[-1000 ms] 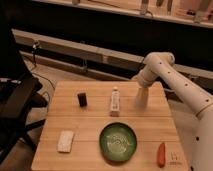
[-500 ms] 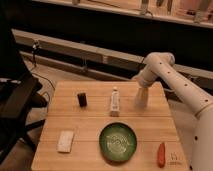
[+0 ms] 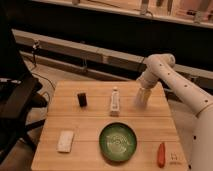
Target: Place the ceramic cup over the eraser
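Looking like a robotics lab

White robot arm (image 3: 172,82) is hanging its gripper (image 3: 143,99) over the far right of the wooden table (image 3: 95,127); black office chair (image 3: 15,97) is sitting left, long bench (image 3: 100,50) running behind.

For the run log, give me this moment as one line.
gripper well above far right of table | white tube left of it | green plate front centre
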You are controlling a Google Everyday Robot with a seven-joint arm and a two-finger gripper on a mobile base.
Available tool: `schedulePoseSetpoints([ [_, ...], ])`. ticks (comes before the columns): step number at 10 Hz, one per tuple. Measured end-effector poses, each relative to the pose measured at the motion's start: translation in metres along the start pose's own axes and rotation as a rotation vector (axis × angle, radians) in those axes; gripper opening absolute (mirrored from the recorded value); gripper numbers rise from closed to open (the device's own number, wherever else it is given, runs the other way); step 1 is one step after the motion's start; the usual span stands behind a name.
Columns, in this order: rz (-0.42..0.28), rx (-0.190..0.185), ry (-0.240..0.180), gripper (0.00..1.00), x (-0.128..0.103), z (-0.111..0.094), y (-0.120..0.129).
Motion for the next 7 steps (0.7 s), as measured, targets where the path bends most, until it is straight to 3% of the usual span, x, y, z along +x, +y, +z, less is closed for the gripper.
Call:
schedulePoseSetpoints([
  [4,0.057,-0.029,0.011,0.8,0.018,0.012,0.004],
  [7,0.072,-0.063,0.002,0.8,0.018,0.022,0.006],
])
